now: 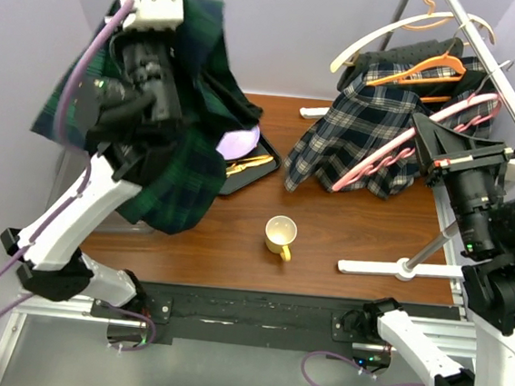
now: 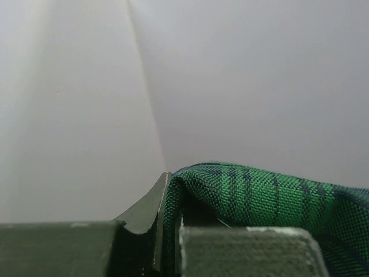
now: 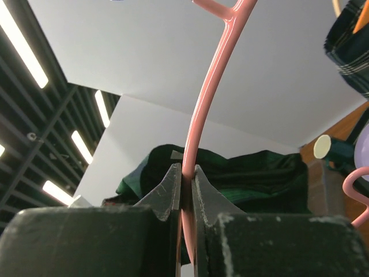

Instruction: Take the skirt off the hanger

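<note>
Green tartan skirt (image 1: 181,181) pinched in left fingers (image 2: 141,216) | pink hanger (image 3: 209,95) clamped in right fingers (image 3: 167,193)

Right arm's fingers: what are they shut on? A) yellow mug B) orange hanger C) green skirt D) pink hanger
D: in the right wrist view the right gripper has its fingers closed on the pink hanger. The green skirt is pinched in the left gripper instead.
</note>
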You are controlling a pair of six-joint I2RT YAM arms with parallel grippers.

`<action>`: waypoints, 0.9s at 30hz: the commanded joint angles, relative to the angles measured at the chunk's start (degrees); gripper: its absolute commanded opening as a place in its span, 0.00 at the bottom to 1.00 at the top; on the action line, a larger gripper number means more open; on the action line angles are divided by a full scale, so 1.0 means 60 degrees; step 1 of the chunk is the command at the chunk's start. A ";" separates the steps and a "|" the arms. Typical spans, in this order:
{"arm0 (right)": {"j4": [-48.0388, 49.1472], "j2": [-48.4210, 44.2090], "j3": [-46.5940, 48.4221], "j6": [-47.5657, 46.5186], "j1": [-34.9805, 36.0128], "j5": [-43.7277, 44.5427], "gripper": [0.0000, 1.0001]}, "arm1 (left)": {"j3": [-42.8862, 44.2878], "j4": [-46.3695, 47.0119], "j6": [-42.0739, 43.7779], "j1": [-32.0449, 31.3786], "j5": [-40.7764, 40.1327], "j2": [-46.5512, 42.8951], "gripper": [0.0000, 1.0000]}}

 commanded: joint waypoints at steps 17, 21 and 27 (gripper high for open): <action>0.0894 0.0014 -0.0459 -0.0333 -0.0019 0.0483 0.00 | 0.1471 0.3514 0.2609 0.2828 0.0539 0.0639 0.00; 0.0850 0.0014 -0.0415 -0.0421 -0.0034 0.0453 0.00 | 0.0304 0.3076 0.2128 0.3909 0.0320 0.0377 0.00; 0.1040 -0.0249 -0.0825 -0.0085 -0.0034 0.0293 0.00 | -0.3428 0.0416 -0.1912 0.5842 0.0187 -0.0137 0.00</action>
